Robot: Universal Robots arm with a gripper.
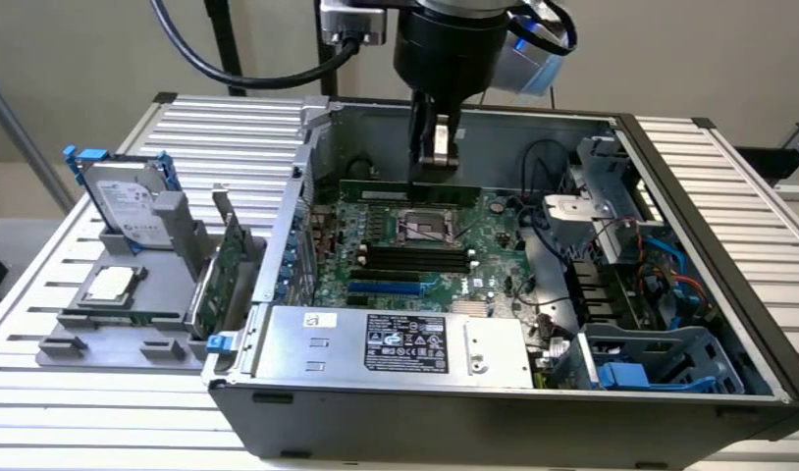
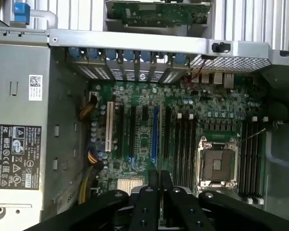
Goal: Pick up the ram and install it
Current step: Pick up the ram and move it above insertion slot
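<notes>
On the exterior view's left, a grey holder (image 1: pixel 151 324) on the slatted table (image 1: pixel 59 412) carries a hard drive (image 1: pixel 122 201) and a tall green expansion card (image 1: pixel 227 270), partly masked by the wall of the open computer case (image 1: pixel 505 422). Inside, a silver power supply (image 1: pixel 387 339) covers the near edge of the motherboard (image 1: pixel 492 255).

Further right the gripper (image 1: pixel 437 175) reaches straight down, its narrow claw pinched on the top edge of the ram (image 1: pixel 373 192). The ram is a thin green strip held level in the air, well apart from the four black slots (image 1: pixel 406 257). It hangs well above the board.

In the wrist view the fingers (image 2: pixel 151 192) stand almost together, and the stick between them is edge-on and hard to make out. On the far right, cables and a drive cage (image 1: pixel 662 363) hide the case floor.
</notes>
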